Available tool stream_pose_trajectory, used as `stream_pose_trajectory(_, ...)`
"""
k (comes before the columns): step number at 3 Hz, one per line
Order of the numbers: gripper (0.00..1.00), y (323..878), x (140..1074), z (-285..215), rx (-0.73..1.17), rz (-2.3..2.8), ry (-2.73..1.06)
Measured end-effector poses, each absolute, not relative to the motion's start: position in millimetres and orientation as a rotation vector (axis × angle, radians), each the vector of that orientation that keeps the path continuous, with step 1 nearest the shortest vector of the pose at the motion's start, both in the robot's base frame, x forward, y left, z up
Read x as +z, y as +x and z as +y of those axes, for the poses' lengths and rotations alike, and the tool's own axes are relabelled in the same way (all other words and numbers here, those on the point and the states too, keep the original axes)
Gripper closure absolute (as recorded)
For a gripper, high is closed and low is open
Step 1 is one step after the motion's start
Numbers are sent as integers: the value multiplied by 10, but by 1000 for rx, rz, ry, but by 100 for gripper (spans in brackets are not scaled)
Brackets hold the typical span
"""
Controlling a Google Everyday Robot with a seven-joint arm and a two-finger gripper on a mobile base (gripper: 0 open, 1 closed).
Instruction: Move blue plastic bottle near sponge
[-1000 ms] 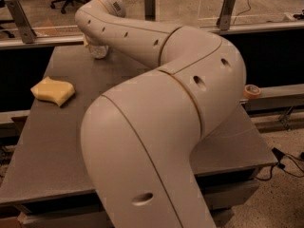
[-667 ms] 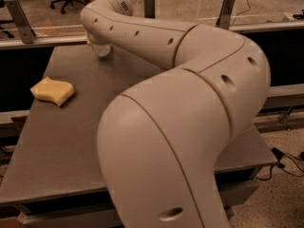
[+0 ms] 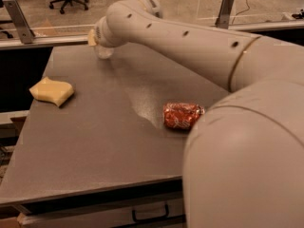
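Observation:
The sponge [image 3: 52,90], a pale yellow block with wavy edges, lies on the left side of the grey table [image 3: 95,141]. At the table's far edge, a clear rounded part of the blue plastic bottle [image 3: 103,52] shows just under the end of my white arm. My gripper [image 3: 93,37] is up there right over the bottle, mostly hidden by the wrist. The rest of the bottle is covered by the arm. Bottle and sponge stand well apart.
A crushed red soda can [image 3: 183,115] lies on its side right of the table's middle, close to my arm's big elbow [image 3: 247,151], which fills the right foreground. A rail with metal posts [image 3: 227,6] runs behind the table. Office chairs stand on the floor beyond.
My arm's elbow has swung to the right and lower in view, uncovering the red can. The wrist end stays at the far edge over the bottle. The sponge has not moved.

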State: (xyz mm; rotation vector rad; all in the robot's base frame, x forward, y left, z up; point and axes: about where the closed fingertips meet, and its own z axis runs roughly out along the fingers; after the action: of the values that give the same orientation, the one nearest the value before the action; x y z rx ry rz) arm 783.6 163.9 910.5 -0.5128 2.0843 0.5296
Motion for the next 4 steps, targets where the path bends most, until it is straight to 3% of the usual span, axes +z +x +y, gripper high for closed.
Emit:
stream_pose_trajectory(2, 100, 7240, 8969, 1563, 802, 2081, -657)
stream_pose_trajectory(4, 58, 6712, 8874, 1855, 885, 1978, -999)
